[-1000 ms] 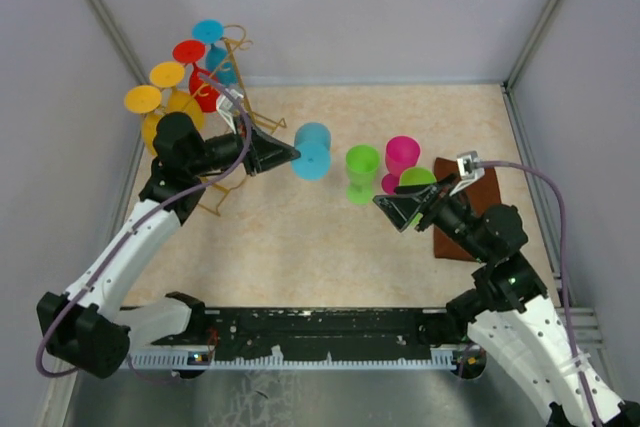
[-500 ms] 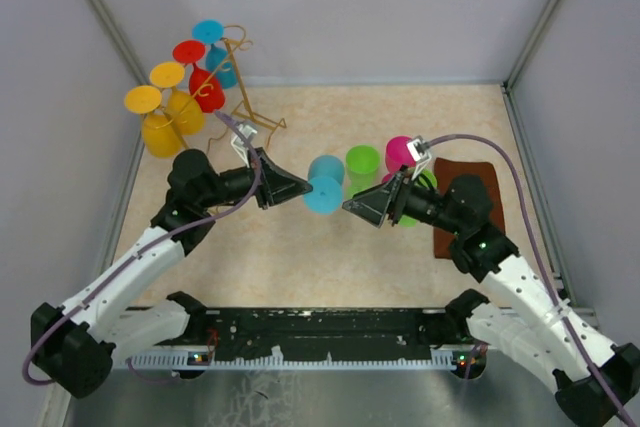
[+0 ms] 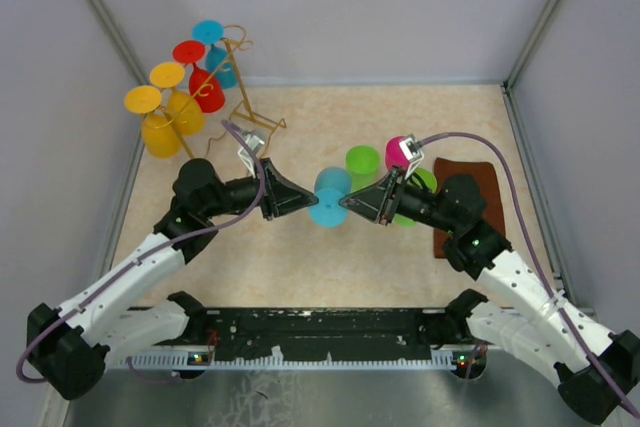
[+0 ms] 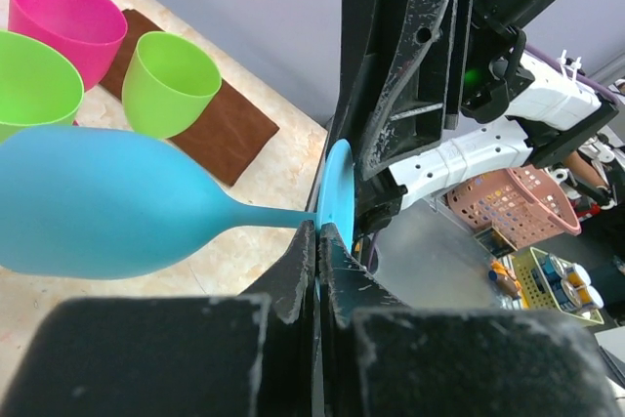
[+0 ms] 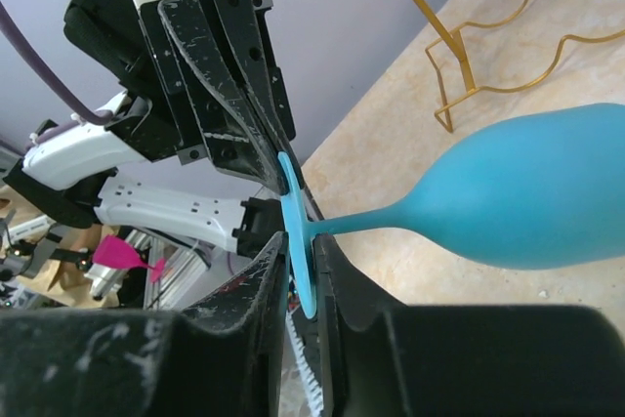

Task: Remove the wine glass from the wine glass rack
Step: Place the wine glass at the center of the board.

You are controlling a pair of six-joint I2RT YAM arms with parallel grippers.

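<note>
Wine glass, the blue one, is hanging in the air over the middle of the counter, well apart from the wine glass rack, which is standing at the far left corner. The left gripper is reaching in from the left with its fingers pressed together on the rim of the glass's round foot. The right gripper is meeting it from the right, its fingers pinching the same foot from both faces, with the stem running out between them to the bowl. Yellow, orange, red and blue glasses are hanging upside down on the rack. Just beyond the grippers, two green glasses and a pink glass are standing by a brown mat.
</note>
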